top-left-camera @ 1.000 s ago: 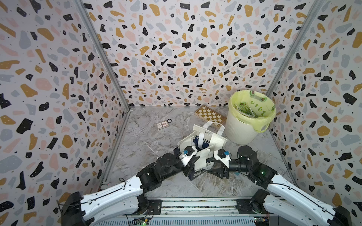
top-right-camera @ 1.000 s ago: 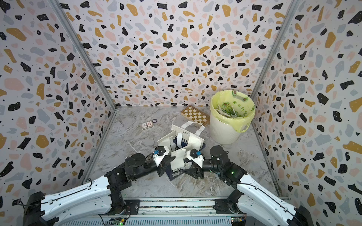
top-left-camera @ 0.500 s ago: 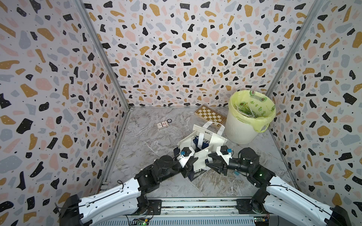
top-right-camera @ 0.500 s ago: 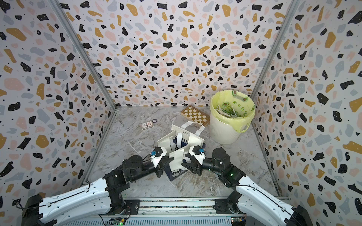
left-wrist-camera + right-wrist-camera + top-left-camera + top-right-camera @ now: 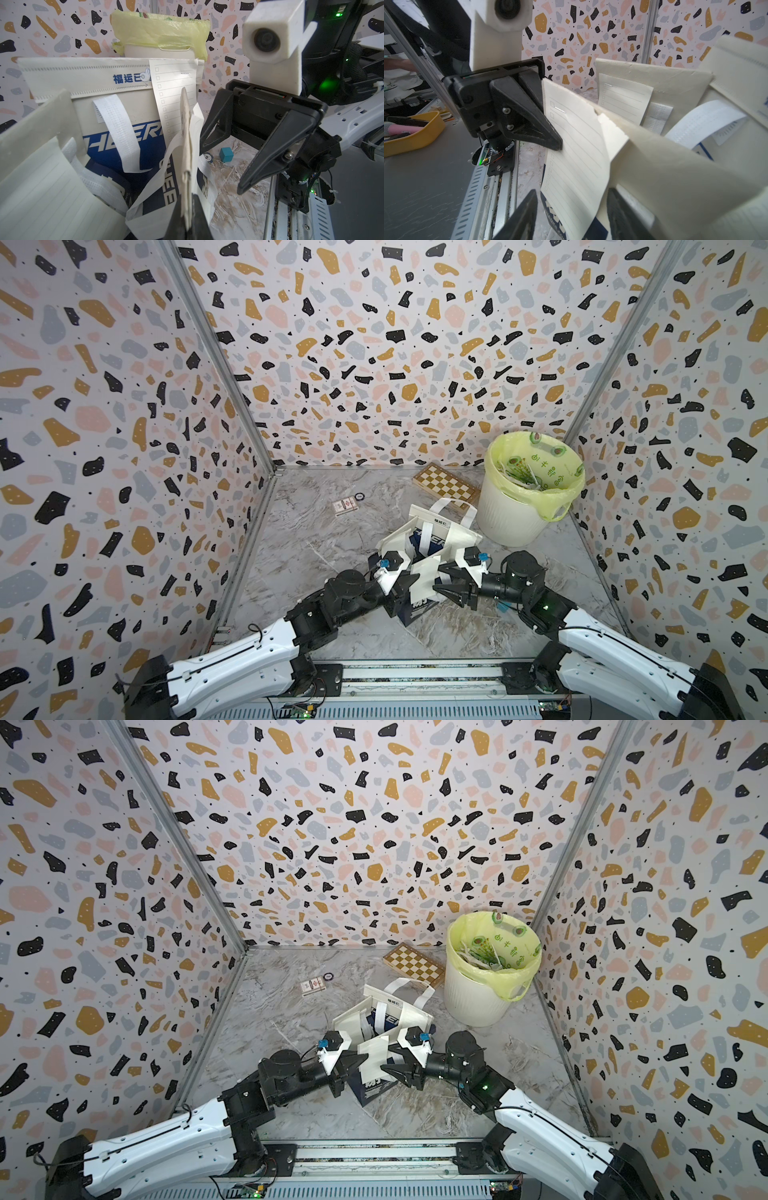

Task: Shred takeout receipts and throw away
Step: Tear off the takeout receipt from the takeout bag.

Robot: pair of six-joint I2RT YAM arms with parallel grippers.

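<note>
In both top views a receipt (image 5: pixel 424 578) stands on edge between the two grippers, at the front of the bags (image 5: pixel 440 531). Its print is too small to read, and where paper ends and bag begins is hard to make out. The left gripper (image 5: pixel 409 581) is pinched tight on the slip's side. The right gripper (image 5: pixel 443 585) faces it with fingers spread. Bare floor (image 5: pixel 332 547) lies open to the left, and the bin (image 5: pixel 511 518) stands behind to the right.

From the left wrist the held receipt (image 5: pixel 185 145) is edge-on, a thin upright line with its face hidden. The frame cuts off the fingers that close on it. A second receipt (image 5: pixel 174 93) hangs from a bag's rim, long axis vertical.

From the right wrist the slip shows its lined face, long axis upright, with a staple (image 5: pixel 559 109) near the top. The left gripper's tip clamps its side edge about midway. The right gripper's own fingers (image 5: pixel 527 216), partly out of frame, stand either side of its lower end and touch neither edge.
</note>
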